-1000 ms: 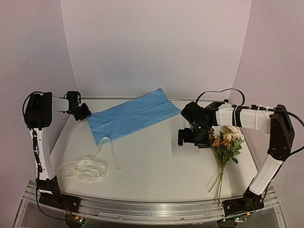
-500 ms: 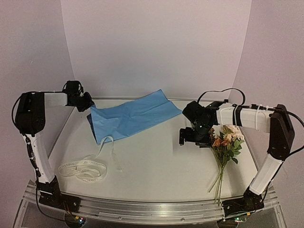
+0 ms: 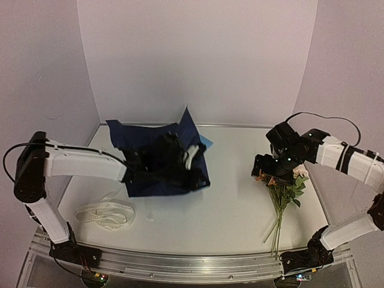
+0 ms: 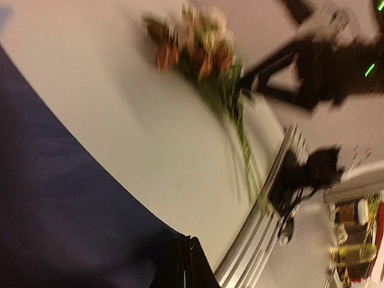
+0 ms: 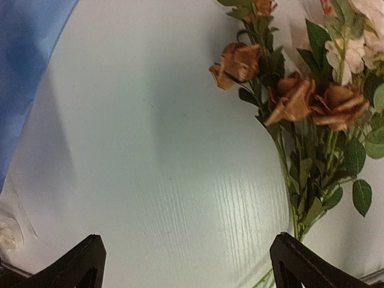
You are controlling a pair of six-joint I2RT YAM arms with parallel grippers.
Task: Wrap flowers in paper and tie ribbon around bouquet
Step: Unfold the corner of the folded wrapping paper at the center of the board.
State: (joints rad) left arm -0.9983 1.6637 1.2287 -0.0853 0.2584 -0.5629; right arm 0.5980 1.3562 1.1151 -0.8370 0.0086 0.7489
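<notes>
My left gripper is shut on an edge of the paper, which hangs beneath the arm, raised and folded, and shows its dark blue other side. In the left wrist view the shut jaws meet the paper at its edge, with the flowers blurred beyond. The flowers lie at the right of the table, stems toward the front. My right gripper hovers open just left of the blooms. Its wrist view shows bare table between the fingers, the flowers to the right and the paper at the left. The ribbon lies piled at the front left.
A metal rail runs along the table's near edge, with both arm bases on it. Pale walls close the back and sides. The right arm's base shows in the left wrist view.
My left gripper shut on the paper at the back left and swung to the middle, pulling the sheet up and over itself. My right gripper moved right, closer to the blooms.
</notes>
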